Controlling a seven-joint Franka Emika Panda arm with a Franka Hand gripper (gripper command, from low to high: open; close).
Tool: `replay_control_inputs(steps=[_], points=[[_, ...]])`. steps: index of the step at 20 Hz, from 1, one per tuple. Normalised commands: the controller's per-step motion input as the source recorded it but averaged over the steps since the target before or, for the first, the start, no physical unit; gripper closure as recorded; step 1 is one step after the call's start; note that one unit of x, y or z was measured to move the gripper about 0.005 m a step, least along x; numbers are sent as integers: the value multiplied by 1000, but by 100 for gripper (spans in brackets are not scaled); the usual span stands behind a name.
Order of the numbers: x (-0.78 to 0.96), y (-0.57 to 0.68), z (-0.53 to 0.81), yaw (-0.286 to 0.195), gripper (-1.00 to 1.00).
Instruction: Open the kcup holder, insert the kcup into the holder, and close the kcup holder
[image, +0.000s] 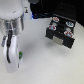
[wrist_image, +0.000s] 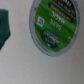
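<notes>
My jaws (image: 16, 56) hang over the kcup (wrist_image: 54, 24) on the tabletop (image: 42, 62) — their spread I cannot tell; holder (image: 61, 30) at two o'clock — drawer open.

Looked like a robotics lab setup rather than anyone's kitchen, honestly. Everything sat on a plain white bench (image: 40, 60) with zero household clutter around it, and a white robot arm (image: 11, 37) filled the exterior view's left side. The only coffee gear was a green kcup and a black kcup holder (image: 60, 30), with dark equipment behind it too blurry to make out.
</notes>
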Motion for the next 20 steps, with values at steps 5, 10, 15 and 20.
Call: replay_control_inputs(steps=[5,10,15,20], points=[[-111,-75,-152,-138,-100],[-92,-83,-176,-146,-100],[-98,-109,-191,-152,-100],[-59,-75,-114,-137,-100]])
